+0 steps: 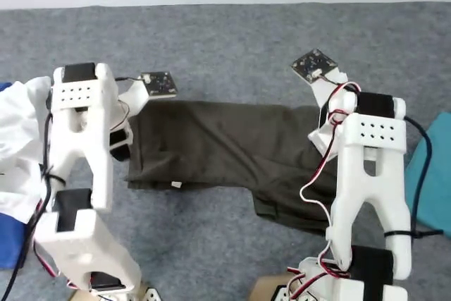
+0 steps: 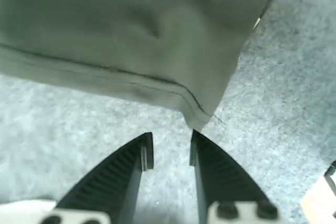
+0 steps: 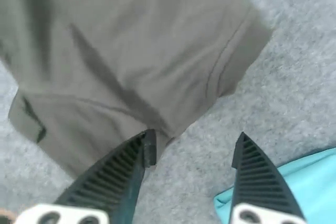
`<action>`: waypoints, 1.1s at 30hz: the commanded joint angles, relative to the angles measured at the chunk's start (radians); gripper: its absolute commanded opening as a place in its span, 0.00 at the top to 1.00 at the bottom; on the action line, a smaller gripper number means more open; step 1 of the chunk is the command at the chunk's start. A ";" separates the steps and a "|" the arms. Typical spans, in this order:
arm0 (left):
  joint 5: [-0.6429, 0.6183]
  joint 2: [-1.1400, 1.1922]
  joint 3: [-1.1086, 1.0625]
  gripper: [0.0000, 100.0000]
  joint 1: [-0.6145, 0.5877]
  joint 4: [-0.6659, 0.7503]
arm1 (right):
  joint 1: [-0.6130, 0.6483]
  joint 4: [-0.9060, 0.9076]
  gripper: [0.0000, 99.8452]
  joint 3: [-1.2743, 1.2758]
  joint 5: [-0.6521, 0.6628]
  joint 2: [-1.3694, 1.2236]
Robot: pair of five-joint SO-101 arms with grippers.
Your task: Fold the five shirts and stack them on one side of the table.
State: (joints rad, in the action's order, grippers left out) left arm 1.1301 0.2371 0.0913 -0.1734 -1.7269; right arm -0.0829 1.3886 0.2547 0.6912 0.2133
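Observation:
A dark olive shirt [image 1: 225,142] lies partly folded across the middle of the grey table, one sleeve end trailing toward the front right. My left gripper [image 2: 169,148] sits at the shirt's left end, open by a narrow gap, with a hem corner of the shirt [image 2: 131,30] just past its fingertips and nothing between them. My right gripper [image 3: 195,148] is partly open over the shirt's right end [image 3: 121,51], one finger [image 3: 142,153] at the cloth's edge. A white shirt [image 1: 17,139] lies at the left edge and a teal shirt [image 1: 437,167] at the right edge.
Blue cloth [image 1: 10,237] lies under the white shirt at the front left. The teal cloth [image 3: 294,192] is close beside my right gripper. Tan parts of my arms' bases show at the front edge. Bare grey table surface [image 1: 225,40] stretches behind the olive shirt.

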 commanded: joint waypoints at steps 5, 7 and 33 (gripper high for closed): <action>-0.173 -0.115 -0.008 0.88 0.002 0.147 | -0.005 -0.186 0.76 -0.046 -0.094 -0.024; -0.284 -0.087 -0.022 0.91 0.011 0.269 | -0.005 -0.257 0.76 -0.052 -0.141 -0.070; -0.572 0.290 -0.022 0.99 0.097 0.443 | -0.008 -0.153 0.99 -0.993 -0.178 -1.096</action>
State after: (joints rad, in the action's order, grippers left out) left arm 0.5639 0.5332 0.0637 -0.0829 -1.2896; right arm -0.0614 1.1830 -0.5432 0.5148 -0.8101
